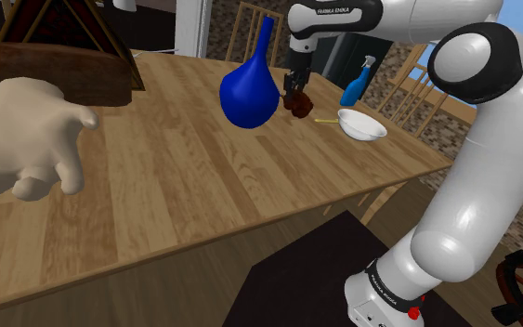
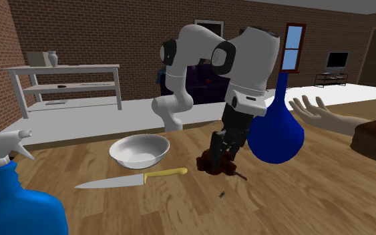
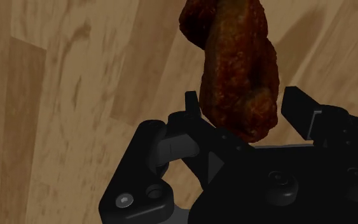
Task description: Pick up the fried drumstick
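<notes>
The fried drumstick [image 3: 234,57] lies on the tabletop [image 1: 176,176] between the blue vase [image 1: 248,93] and the white bowl [image 1: 361,124], right at the gripper [image 3: 244,105], its long axis crossing the line between the fingers. The wrist view shows the gripper open, one finger on each side and a sliver of gap at one. In the shoulder view, fingers and meat merge.

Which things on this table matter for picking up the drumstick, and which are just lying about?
Job in hand: fried drumstick, between the open fingers of the hand.

Lying about: blue vase, right beside the drumstick; white bowl; yellow-handled knife; blue spray bottle; beige hand sculpture.
</notes>
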